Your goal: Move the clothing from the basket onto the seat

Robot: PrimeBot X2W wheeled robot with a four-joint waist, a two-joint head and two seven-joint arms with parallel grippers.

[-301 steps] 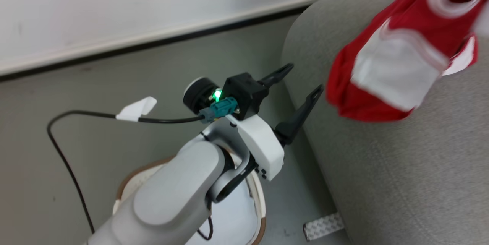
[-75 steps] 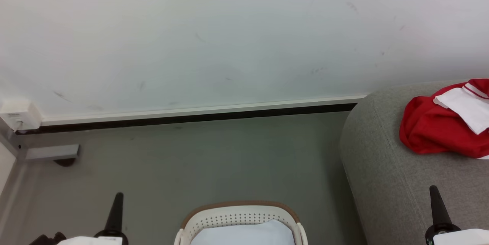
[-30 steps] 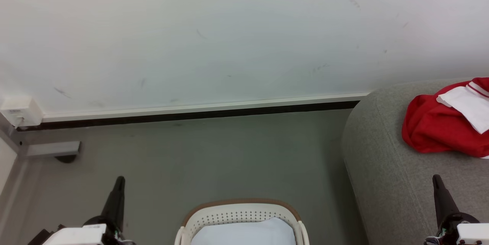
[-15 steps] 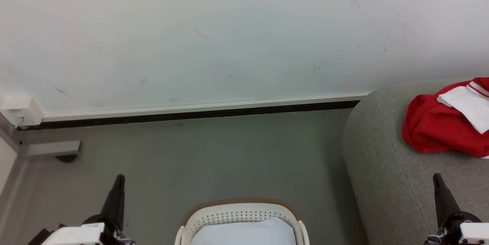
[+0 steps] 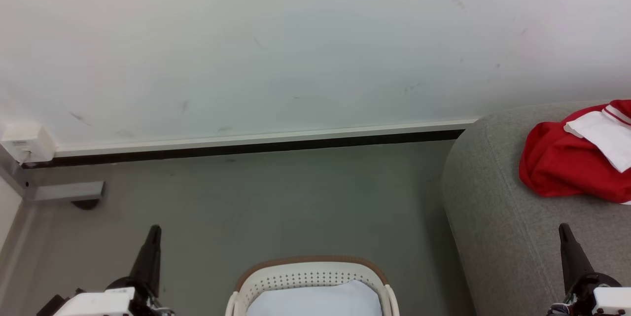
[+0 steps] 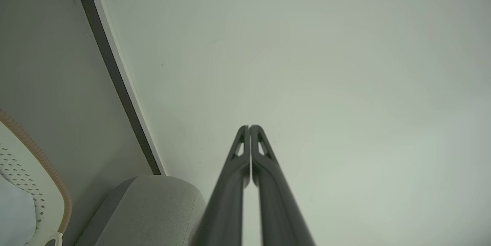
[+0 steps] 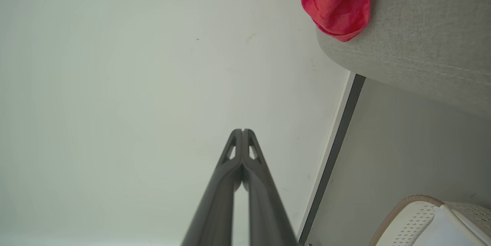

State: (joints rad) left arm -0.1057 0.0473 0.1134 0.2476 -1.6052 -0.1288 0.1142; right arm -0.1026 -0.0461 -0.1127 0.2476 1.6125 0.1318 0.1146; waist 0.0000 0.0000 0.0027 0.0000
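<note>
The red clothing (image 5: 562, 173) lies bunched on the grey seat (image 5: 493, 227), near its rounded end by the wall (image 5: 296, 50). The white basket (image 5: 310, 263) stands on the floor (image 5: 296, 193) beside the seat, a pale cloth sheet (image 5: 315, 301) inside. The left tool (image 6: 249, 127) and right tool (image 7: 242, 131) each have their fingers pressed together, holding nothing.

The left gripper (image 6: 249, 127), fingers (image 6: 229, 188) pressed together, faces a pale wall (image 6: 326, 65); basket (image 6: 27, 161) and seat (image 6: 153, 207) lie lower left.
</note>
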